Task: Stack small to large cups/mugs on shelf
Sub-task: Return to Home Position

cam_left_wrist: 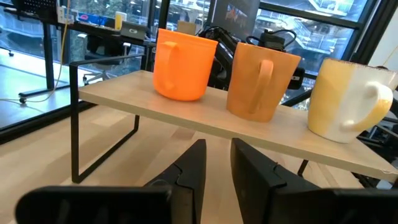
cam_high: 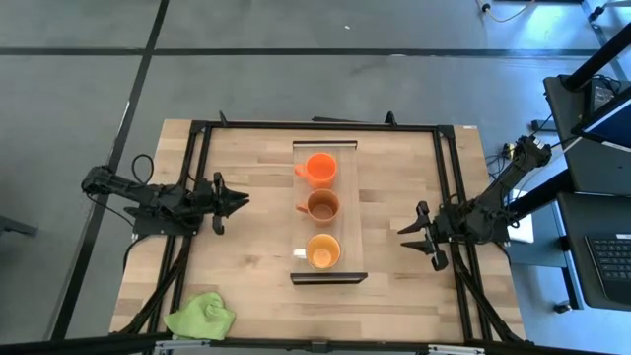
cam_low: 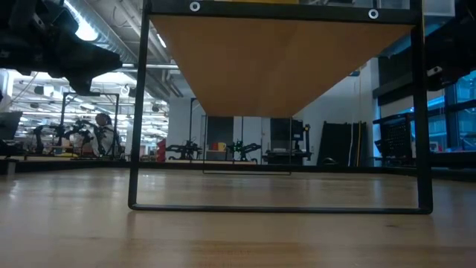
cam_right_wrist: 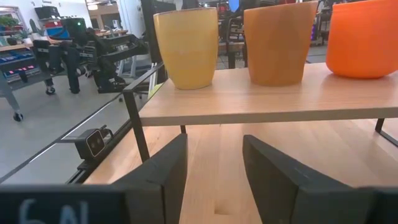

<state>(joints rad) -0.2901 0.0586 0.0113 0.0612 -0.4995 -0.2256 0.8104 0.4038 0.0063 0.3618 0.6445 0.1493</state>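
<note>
Three cups stand in a row on the raised light-wood shelf (cam_high: 355, 197). The bright orange mug (cam_high: 320, 170) is at the far end, the rust-brown mug (cam_high: 322, 207) in the middle and the amber-yellow cup (cam_high: 322, 252) at the near end. All three stand upright on their bases, mouths up. My left gripper (cam_high: 245, 200) is open and empty to the left of the shelf, pointing at it. My right gripper (cam_high: 402, 232) is open and empty to the right of the shelf. The wrist views show the shelf top (cam_left_wrist: 124, 93) (cam_right_wrist: 280, 96) above finger height. The low view shows the shelf's underside (cam_low: 275, 67).
A lime-green cloth (cam_high: 202, 316) lies crumpled at the table's near left corner. The shelf stands on thin black legs (cam_low: 134, 112). A black frame (cam_high: 315, 126) runs around the work area. A desk with a keyboard (cam_high: 611, 256) stands beyond the table's right edge.
</note>
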